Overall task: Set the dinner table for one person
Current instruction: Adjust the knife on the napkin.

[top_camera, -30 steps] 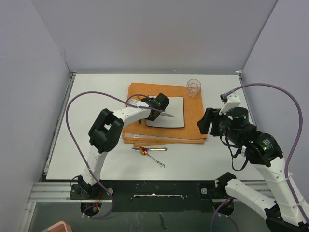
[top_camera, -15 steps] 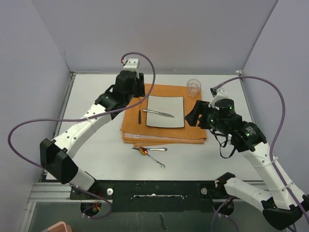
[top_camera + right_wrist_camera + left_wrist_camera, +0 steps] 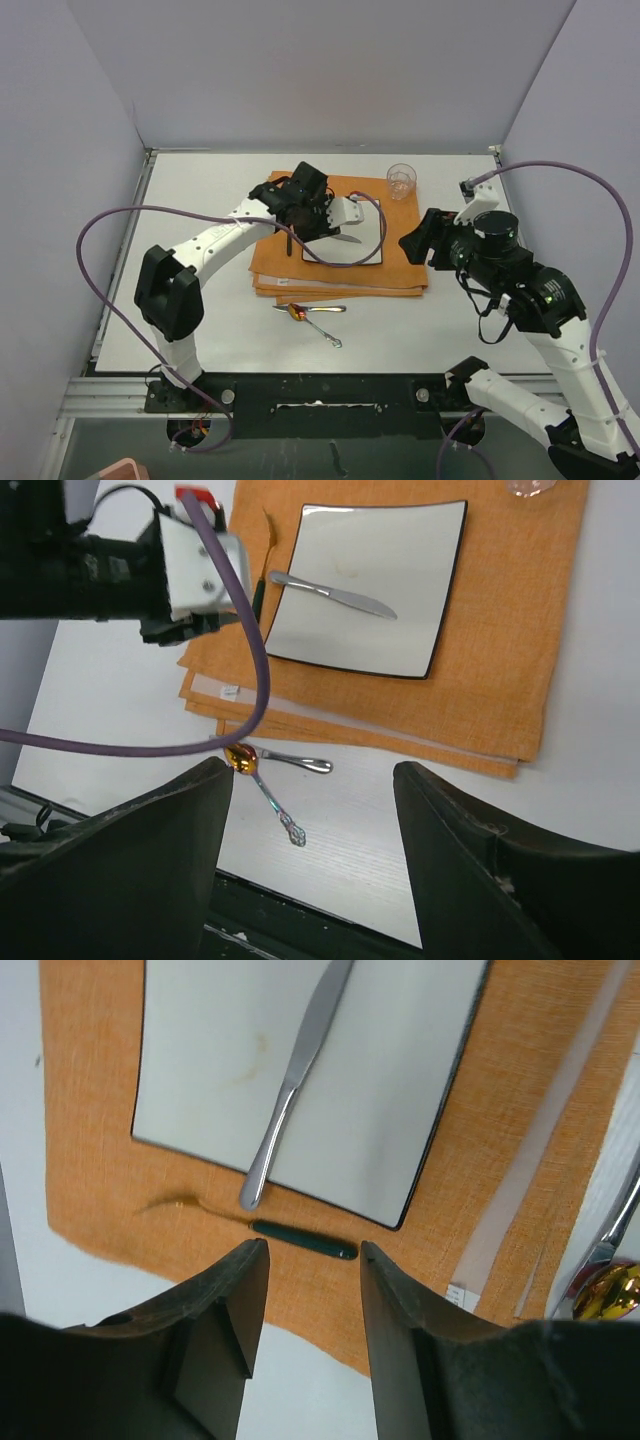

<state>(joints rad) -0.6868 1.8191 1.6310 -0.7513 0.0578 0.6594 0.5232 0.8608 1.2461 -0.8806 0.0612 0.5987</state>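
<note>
The dinner table (image 3: 200, 300) carries a folded orange cloth (image 3: 400, 260) with a square white plate (image 3: 362, 222) on it. A silver knife (image 3: 300, 1060) lies across the plate. A green-handled fork (image 3: 305, 1239) with gold tines rests on the cloth just off the plate's left edge. My left gripper (image 3: 310, 1250) hovers open above the cloth's left side (image 3: 300, 218), with nothing between its fingers. My right gripper (image 3: 310, 770) is open and empty, raised off the cloth's right edge (image 3: 420, 245).
A clear glass (image 3: 401, 180) stands at the cloth's back right corner. A second silver knife and a spoon with a gold bowl lie on the table in front of the cloth. Grey walls close three sides.
The left arm swung from the plate up to the back left, then came back over the cloth's left side. The right arm shifted slightly. Knives, fork and spoon stayed put.
</note>
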